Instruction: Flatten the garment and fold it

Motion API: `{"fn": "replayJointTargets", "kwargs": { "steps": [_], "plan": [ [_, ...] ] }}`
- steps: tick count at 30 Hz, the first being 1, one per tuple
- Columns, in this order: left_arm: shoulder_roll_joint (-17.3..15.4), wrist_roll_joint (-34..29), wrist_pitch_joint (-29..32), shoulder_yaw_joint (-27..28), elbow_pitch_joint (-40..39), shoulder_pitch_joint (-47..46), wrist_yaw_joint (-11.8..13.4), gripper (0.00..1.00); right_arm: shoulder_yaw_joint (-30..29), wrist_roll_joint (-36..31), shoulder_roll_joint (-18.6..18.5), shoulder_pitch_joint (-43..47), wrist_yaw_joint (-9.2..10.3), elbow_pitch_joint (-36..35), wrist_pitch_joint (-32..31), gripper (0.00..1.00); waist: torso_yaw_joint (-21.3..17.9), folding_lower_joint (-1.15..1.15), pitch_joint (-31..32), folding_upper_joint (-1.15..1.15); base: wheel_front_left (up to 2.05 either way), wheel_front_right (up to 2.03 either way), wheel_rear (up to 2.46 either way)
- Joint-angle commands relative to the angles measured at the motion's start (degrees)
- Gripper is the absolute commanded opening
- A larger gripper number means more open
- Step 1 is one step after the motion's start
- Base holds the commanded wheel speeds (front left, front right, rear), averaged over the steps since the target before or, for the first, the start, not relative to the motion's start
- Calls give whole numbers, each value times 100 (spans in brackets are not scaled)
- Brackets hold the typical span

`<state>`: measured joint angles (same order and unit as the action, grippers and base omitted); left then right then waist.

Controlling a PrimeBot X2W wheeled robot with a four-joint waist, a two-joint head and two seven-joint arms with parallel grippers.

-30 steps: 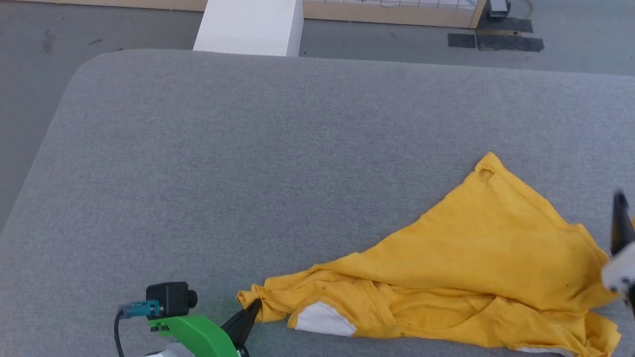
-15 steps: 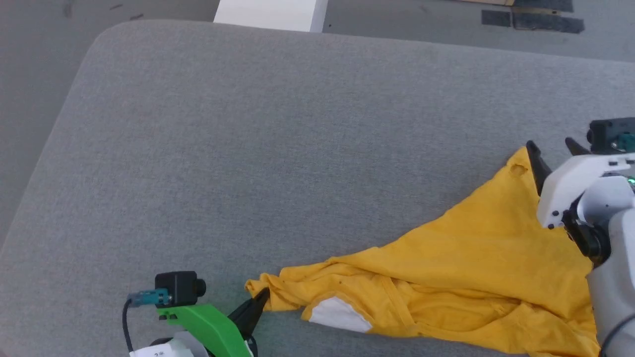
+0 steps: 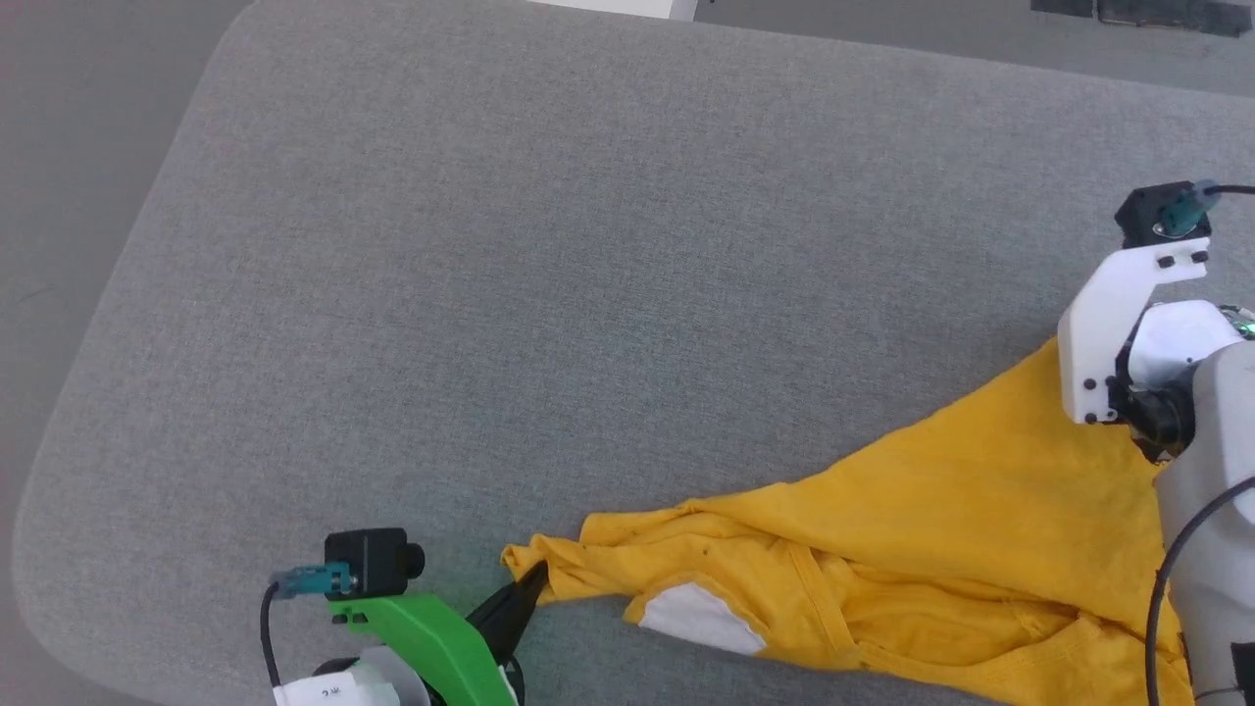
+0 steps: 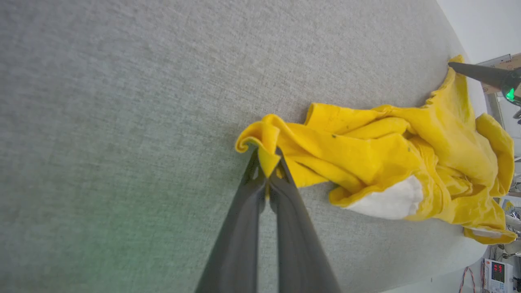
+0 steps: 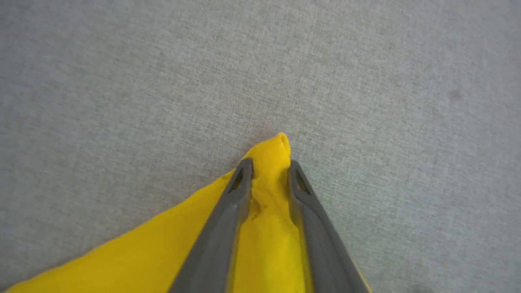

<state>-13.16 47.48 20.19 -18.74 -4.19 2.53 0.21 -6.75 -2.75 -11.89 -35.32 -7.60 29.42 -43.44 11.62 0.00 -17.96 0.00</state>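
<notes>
The garment [image 3: 931, 529] is a mustard-yellow T-shirt lying crumpled in a rough triangle at the lower right of the grey padded table [image 3: 490, 245], with a white patch [image 3: 701, 618] showing near its front edge. My left gripper [image 3: 534, 579] is shut on the garment's left tip, and the cloth [image 4: 366, 142] is pinched between its fingertips [image 4: 266, 156]. My right gripper [image 5: 268, 162] straddles the far corner of the garment [image 5: 264, 244], with cloth bunched between its narrowed fingers. In the head view its white mount [image 3: 1118, 333] hides those fingers.
The grey table has a rounded left corner [image 3: 59, 461], with floor beyond it. Bare fabric surface stretches to the left of and behind the garment. A white block [image 3: 627, 8] peeks in at the top edge. Equipment with a red display [image 4: 498, 272] stands past the table's edge.
The head camera has tilted down. My right gripper came in from the right onto the garment's far corner, and its fingers drew together around it. The left gripper kept its hold.
</notes>
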Motion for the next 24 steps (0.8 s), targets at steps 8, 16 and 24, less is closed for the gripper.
{"fn": "replayJointTargets", "kwargs": {
  "steps": [8,16,24],
  "plan": [
    [-47,4,-39,25,47,-15,35,0,-538,244,348,634,11,-682,1214,0,-157,0,345,0,0,0,0],
    [-162,-1,-72,118,-65,218,151,0,-834,920,672,1783,11,-1526,2955,0,-521,0,838,0,0,0,0],
    [-290,-296,-599,376,-309,195,207,0,-978,1306,874,2874,11,-2276,3667,0,-924,0,1219,0,0,0,0]
  ]
}}
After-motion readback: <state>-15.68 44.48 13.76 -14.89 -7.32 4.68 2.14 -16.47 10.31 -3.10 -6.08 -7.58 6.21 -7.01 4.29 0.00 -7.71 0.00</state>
